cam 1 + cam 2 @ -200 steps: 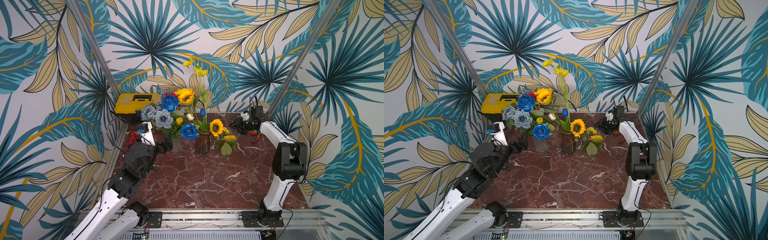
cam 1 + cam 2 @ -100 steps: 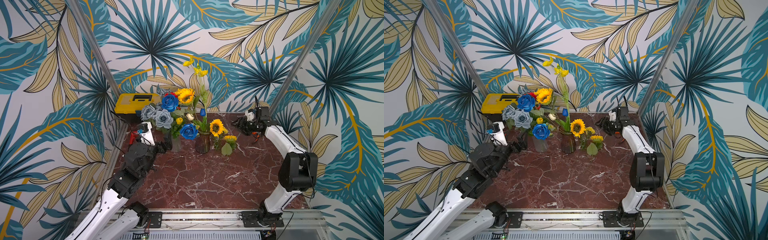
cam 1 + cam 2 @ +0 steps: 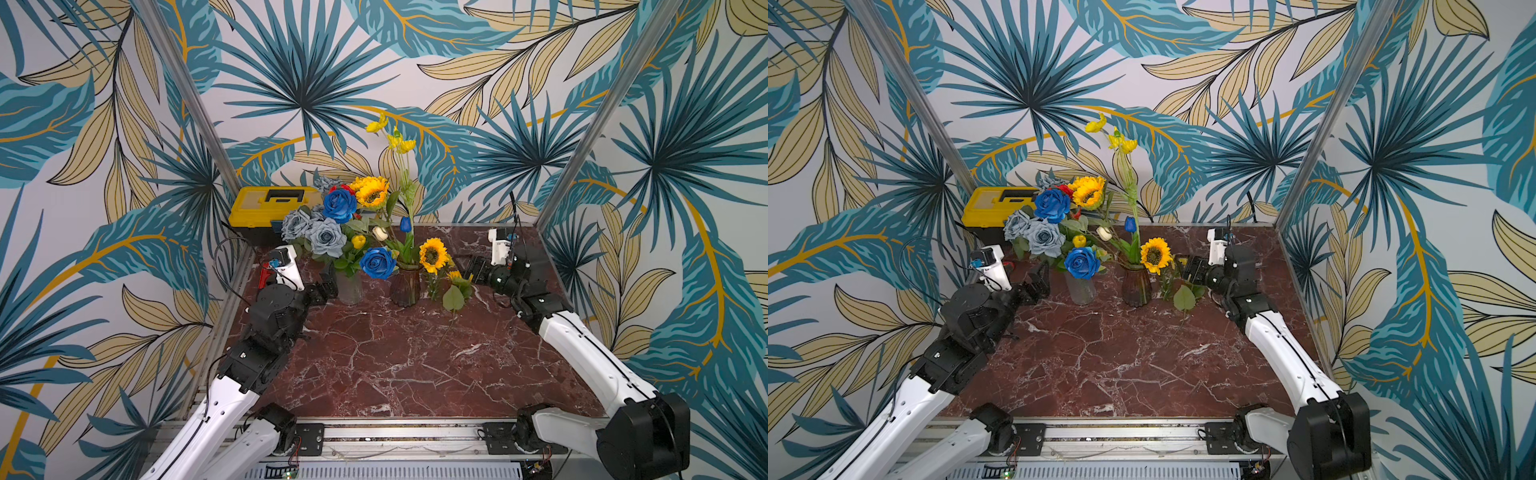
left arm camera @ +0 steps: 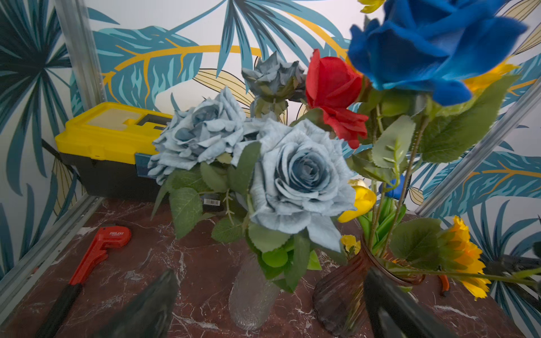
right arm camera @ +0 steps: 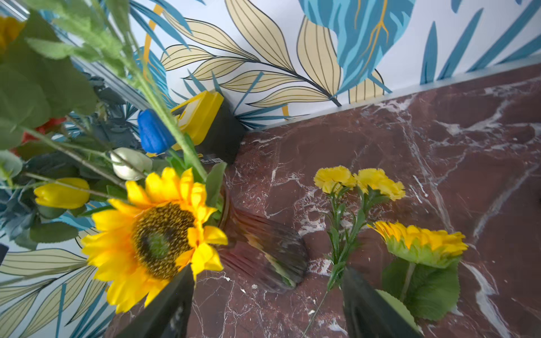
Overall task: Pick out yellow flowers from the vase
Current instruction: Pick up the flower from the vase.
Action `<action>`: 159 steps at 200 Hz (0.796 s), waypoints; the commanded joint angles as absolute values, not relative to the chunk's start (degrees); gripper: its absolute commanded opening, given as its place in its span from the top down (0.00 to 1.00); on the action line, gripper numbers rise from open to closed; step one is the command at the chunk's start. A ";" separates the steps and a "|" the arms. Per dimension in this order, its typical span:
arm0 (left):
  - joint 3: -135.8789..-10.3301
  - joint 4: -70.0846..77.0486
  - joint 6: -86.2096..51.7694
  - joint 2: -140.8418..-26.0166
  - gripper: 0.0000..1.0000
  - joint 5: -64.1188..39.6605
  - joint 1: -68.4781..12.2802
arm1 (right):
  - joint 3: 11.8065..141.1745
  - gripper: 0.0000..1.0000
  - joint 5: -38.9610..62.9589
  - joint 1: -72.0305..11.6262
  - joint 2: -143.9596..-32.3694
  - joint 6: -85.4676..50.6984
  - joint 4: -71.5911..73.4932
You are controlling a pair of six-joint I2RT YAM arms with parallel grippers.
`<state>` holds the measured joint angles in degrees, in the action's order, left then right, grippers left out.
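Two vases stand at the back of the marble table (image 3: 395, 357). The clear vase (image 3: 350, 286) holds blue, grey and red roses. In the brown ribbed vase (image 3: 405, 286) are yellow flowers: a sunflower (image 3: 432, 254), a higher sunflower (image 3: 372, 192), tall poppy-like blooms (image 3: 395, 139) and a yellow tulip (image 3: 358, 241). More yellow flowers lie on the table right of the brown vase: pompom heads (image 5: 360, 181) and a sunflower (image 5: 421, 240). My right gripper (image 5: 266, 307) is open beside them, nothing between its fingers. My left gripper (image 4: 268, 304) is open, just short of the clear vase (image 4: 251, 295).
A yellow toolbox (image 3: 272, 205) sits in the back left corner, with a red pipe wrench (image 4: 96, 248) on the table in front of it. Orange-handled pliers (image 4: 443, 284) lie right of the flowers. Patterned walls and metal posts close in the back and sides.
The right arm's elbow has swung out to the front right, and its gripper has risen and turned, with its jaws wider. The left arm has moved slightly.
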<state>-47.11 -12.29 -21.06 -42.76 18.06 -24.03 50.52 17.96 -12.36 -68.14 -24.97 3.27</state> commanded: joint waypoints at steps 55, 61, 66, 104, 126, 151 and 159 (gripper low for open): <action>-44.03 -11.40 -23.24 -42.80 0.01 10.57 -17.96 | 40.67 0.17 13.58 -18.80 -66.38 -21.69 19.52; -43.80 -11.04 -23.04 -42.79 0.00 10.57 -17.99 | 40.23 0.17 13.70 -19.29 -66.80 -21.71 20.73; -43.59 -10.77 -23.03 -42.79 0.01 10.64 -17.92 | 39.96 0.17 13.80 -19.77 -67.23 -21.63 21.79; -42.46 -10.36 -23.07 -44.04 0.01 9.97 -17.27 | 37.88 0.17 13.47 -22.89 -73.46 -21.76 33.46; -42.04 -10.29 -23.03 -44.36 0.01 9.11 -17.03 | 36.93 0.16 12.22 -23.44 -77.31 -23.75 40.55; -41.68 -10.21 -22.87 -43.92 0.01 9.05 -16.87 | 35.98 0.15 11.12 -24.75 -80.67 -22.61 46.91; -41.38 -10.01 -22.85 -43.94 0.01 9.08 -16.73 | 35.02 0.15 10.13 -25.47 -81.75 -20.55 50.93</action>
